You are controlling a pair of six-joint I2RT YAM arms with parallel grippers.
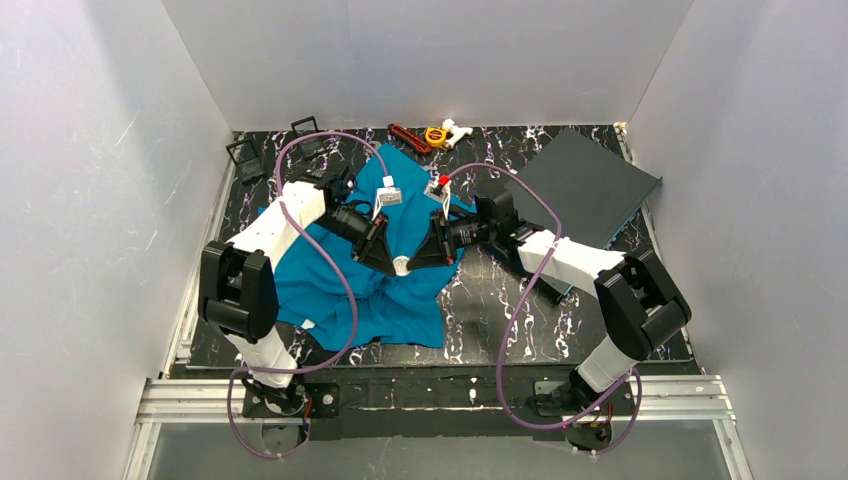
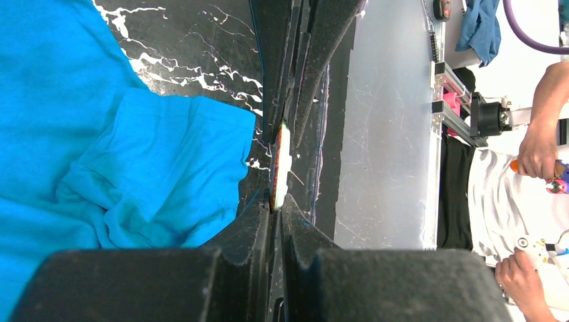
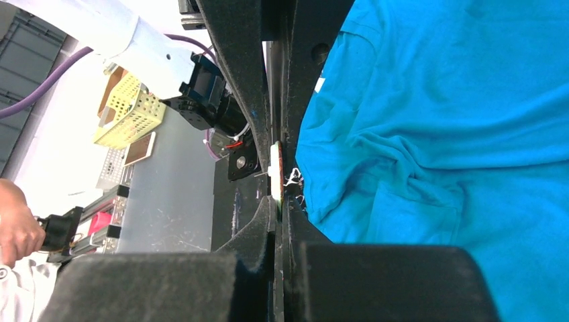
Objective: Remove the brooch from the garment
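Teal T-shirt (image 1: 330,285) lies crumpled on the left-centre of the black marbled table (image 1: 500,325), running from near the far edge down toward the near edge. Both arms meet over its right side, mid-table. Left fingers (image 1: 385,253) are closed tight, pinching the brooch (image 1: 400,266). Right fingers (image 1: 425,250) are closed on the same brooch from the other side.

Left wrist view: the brooch (image 2: 279,164) is edge-on, a thin white disc with an orange rim. It is clamped at the tips of the left fingers (image 2: 268,218), and the right fingers (image 2: 295,80) come in from above. The shirt hem (image 2: 168,168) is below it.

Right wrist view: brooch (image 3: 275,171) again edge-on between the right fingers (image 3: 268,221). It is in the air above the shirt, with white marble veins behind it. It's free of the cloth.

Dark grey board (image 1: 585,185) sits at the far right corner, overhanging the table's right edge. Small red, yellow and white items (image 1: 435,135) are at the far edge, and black frames (image 1: 245,155) at the far left corner.
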